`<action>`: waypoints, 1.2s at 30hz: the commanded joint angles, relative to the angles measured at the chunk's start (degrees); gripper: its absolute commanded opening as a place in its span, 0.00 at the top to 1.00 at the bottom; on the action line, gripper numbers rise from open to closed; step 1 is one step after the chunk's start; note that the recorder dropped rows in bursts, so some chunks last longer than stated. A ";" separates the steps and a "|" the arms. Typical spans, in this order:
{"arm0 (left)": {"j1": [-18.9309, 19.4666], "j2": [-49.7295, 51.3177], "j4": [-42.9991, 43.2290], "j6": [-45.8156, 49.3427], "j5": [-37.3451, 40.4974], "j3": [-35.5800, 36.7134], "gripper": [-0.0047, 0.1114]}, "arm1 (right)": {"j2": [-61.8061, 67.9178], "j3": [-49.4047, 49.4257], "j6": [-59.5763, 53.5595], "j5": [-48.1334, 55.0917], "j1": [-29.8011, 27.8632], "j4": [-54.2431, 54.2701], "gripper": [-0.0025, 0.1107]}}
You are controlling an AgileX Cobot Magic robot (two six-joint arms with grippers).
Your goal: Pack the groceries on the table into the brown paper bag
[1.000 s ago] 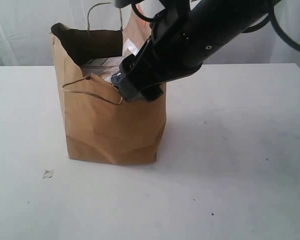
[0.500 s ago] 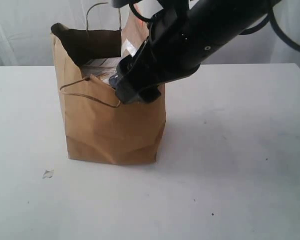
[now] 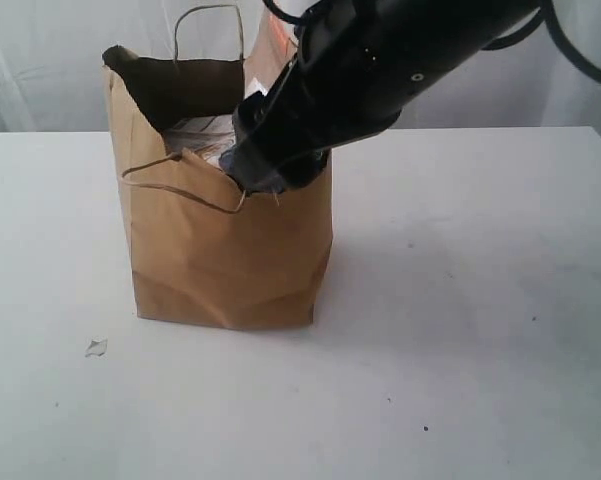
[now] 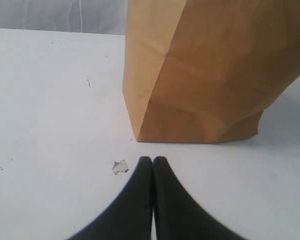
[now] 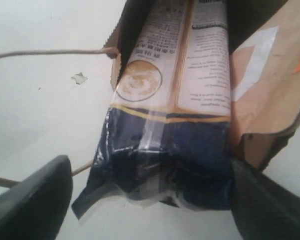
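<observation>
Nearest ground: white table (image 3: 460,400), scuffed, a few dark specks. One small white crumb (image 3: 96,347) lies on it, off the bag's front left corner and not touching it.

Left gripper (image 4: 153,161): fingers pressed together with nothing between them. The tips sit high over the table, short of the bag.

Brown paper bag (image 3: 230,250) stands upright on the table, creased, rim jagged. The front cord handle (image 3: 185,194) has flopped outward over the front face.

Right gripper (image 5: 150,167) is at the bag's mouth, over the front right part of the rim. Its fingers (image 5: 35,200) stand wide apart, one on each side of the pack's dark blue end. A clear gap shows at one finger. The other sits close to the pack's edge, and contact cannot be told. No clamp seen.

Spaghetti pack (image 5: 174,75) stands in the bag, pale printed length running down inside, blue end up at the rim. Brown pouch with white square (image 5: 274,95) stands in the bag just beside the pack.

Farther back: rear handle (image 3: 208,8) upright, then pale curtain (image 3: 40,60).
</observation>
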 commanded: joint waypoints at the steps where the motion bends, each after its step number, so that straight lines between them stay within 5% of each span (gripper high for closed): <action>1: 0.01 -0.31 -0.40 -0.08 -0.19 0.16 0.96 | -0.62 -0.78 -0.65 -0.42 -0.20 -0.12 0.30; 36: 0.01 -0.31 -0.40 -0.08 -0.19 0.16 0.96 | -2.01 -0.87 -0.43 -11.31 -0.20 -2.88 0.31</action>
